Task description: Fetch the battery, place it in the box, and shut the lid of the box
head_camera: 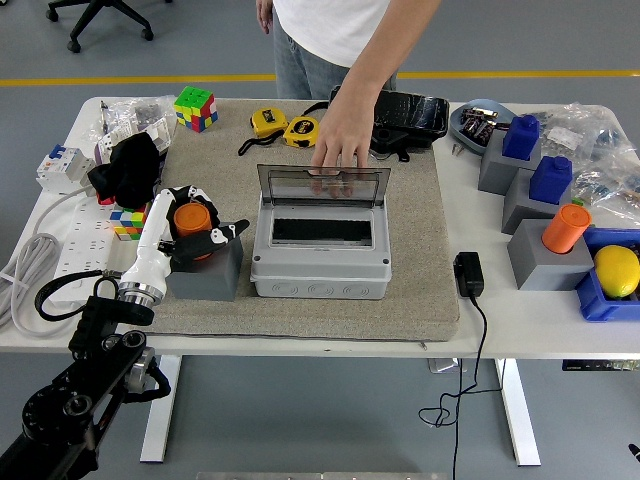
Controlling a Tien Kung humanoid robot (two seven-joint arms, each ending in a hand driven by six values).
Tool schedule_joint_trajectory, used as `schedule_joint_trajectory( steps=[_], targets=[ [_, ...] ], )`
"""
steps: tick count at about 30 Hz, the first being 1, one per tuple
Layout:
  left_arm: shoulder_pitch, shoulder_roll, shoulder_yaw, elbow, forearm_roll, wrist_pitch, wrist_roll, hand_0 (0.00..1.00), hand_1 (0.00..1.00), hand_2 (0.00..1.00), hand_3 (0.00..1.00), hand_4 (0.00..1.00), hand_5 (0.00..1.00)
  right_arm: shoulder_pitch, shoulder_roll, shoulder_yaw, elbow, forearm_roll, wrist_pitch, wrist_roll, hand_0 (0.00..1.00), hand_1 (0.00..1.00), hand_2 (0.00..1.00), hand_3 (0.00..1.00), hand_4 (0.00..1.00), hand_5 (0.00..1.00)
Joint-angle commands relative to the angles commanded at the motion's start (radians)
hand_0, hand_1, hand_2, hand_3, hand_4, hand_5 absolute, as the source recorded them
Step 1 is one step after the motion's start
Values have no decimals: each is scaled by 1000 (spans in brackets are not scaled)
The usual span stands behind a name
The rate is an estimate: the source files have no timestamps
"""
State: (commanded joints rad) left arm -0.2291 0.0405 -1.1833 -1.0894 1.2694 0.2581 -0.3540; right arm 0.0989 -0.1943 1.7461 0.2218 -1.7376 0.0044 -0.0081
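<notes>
Left hand (192,228) grasps the orange battery (191,219) seated in its grey holder (205,275), left of the open-lidded grey box (320,262). A person's hand (340,140) touches the lid (322,186).

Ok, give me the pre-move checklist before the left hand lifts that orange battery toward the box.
1. Left hand wrapped around orange battery: ok.
2. Battery clear of its grey holder: not ok, it sits in the top.
3. Lid of box up: ok.
4. Box opening unobstructed: ok, dark slot shows.
5. Person's hand away from box: not ok, it rests on the lid's top edge.
6. Grip firmness: cannot tell.
</notes>
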Motion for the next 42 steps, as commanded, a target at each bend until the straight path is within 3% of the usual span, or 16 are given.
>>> schedule_joint_trajectory(
  steps=[1,6,7,18,21,25,28,34,38,42],
  targets=[
    [-1,0,0,0,-3,3,-2,108,105,122,119,998,82,0,0,-1,0,1,0,0,810,749,743,799,998,998],
    [-8,6,1,-16,-17,14,-7,108,105,122,119,998,82,2,0,3,0,-1,0,0,810,749,743,799,998,998],
    [-9,8,1,-20,-19,15,-7,80,73,98,95,924,126,2,0,4,0,-1,0,0,810,748,743,799,998,998],
    [-24,47,6,-108,9,53,23,80,60,91,85,860,138,5,3,4,0,1,0,1,810,749,743,799,998,998],
    [-14,73,18,-182,105,95,72,81,59,90,84,832,149,6,1,7,0,1,0,1,810,749,743,799,998,998],
    [1,121,42,-321,272,133,184,82,61,92,84,830,152,6,-2,11,-1,-2,0,1,810,749,743,799,998,998],
    [4,153,66,-434,402,133,271,82,61,92,84,830,152,7,-4,14,-2,-5,0,1,810,749,743,799,998,998],
    [7,205,141,-612,650,92,388,82,61,93,87,827,157,9,-7,3,-1,2,0,1,809,749,743,798,998,998],
    [7,228,208,-686,813,66,430,91,66,100,92,813,172,10,-11,0,-2,3,-1,0,810,748,743,799,998,998],
    [-5,234,277,-688,988,75,443,91,66,100,92,813,172,8,-13,-3,-3,2,-1,0,810,748,743,799,998,998]
  ],
)
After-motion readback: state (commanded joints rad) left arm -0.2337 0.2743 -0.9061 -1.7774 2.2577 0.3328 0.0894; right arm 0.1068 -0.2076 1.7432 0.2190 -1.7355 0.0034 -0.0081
